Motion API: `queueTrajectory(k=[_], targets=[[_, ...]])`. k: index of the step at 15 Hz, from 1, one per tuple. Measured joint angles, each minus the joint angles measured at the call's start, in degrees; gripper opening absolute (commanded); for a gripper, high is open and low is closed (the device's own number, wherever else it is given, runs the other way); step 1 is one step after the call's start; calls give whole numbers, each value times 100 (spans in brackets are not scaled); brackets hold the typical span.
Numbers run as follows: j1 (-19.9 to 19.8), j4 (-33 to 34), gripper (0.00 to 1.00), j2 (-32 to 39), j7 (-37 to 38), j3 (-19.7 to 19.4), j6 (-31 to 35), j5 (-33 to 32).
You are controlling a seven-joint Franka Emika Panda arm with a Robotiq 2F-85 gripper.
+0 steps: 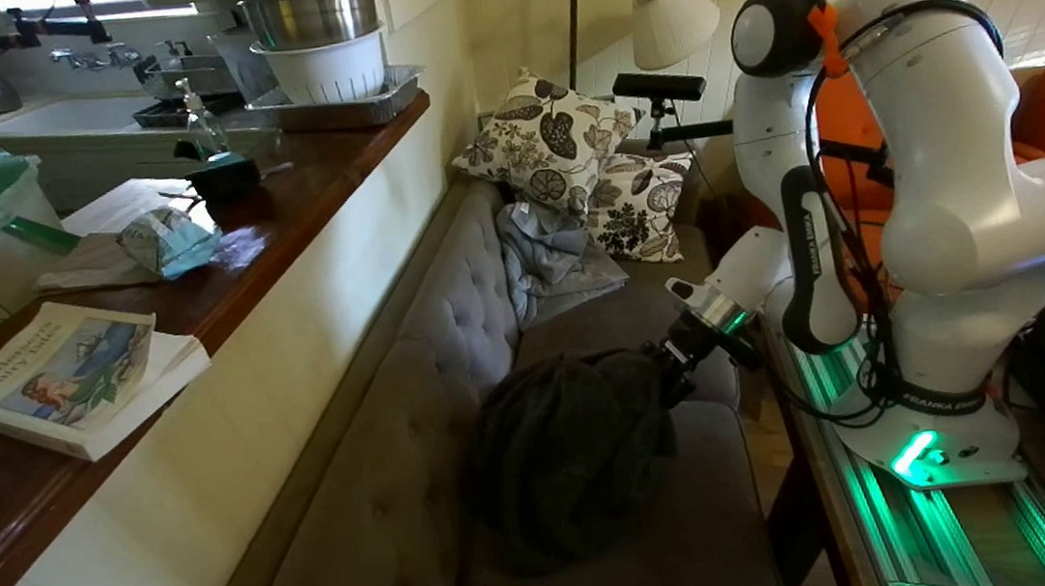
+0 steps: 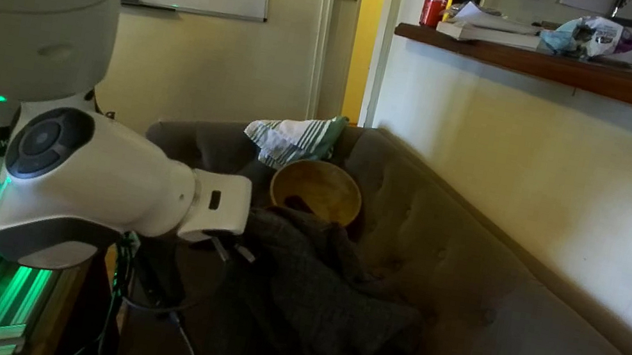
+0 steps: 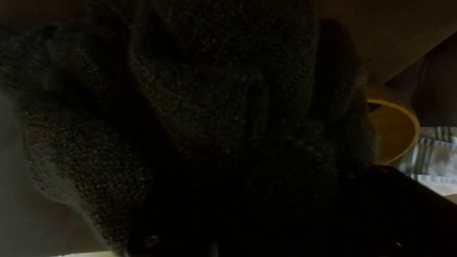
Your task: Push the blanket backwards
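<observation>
- In an exterior view, the dark grey-green blanket lies bunched in deep folds on the tufted sofa, its nine o'clock side close by the backrest.
- The gripper meets the blanket at two o'clock; its jaws are drawn together, and whether any cloth is pinched between them cannot be told.
- The Franka arm has its base at three o'clock from the blanket.
- At twelve o'clock, farther along the sofa, are a crumpled grey cloth and two floral cushions.
- Between nine and ten o'clock, a book of Andersen's fairy tales lies on the wooden tabletop.
- In an exterior view, the wooden bowl sits at twelve o'clock from the blanket, its near rim partly hidden by the folds; a striped towel drapes over the sofa at eleven o'clock from the bowl.
- In the wrist view, the blanket fills the middle, with the bowl at three o'clock.
</observation>
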Motion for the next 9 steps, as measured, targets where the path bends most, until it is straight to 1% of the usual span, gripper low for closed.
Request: queueTrajectory(k=[2,4,9], targets=[[392,13,0,-61,-82,-328,241,-89],[616,11,0,-99,-69,-469,311,-89],[707,17,0,-102,-57,-536,321,-87]])
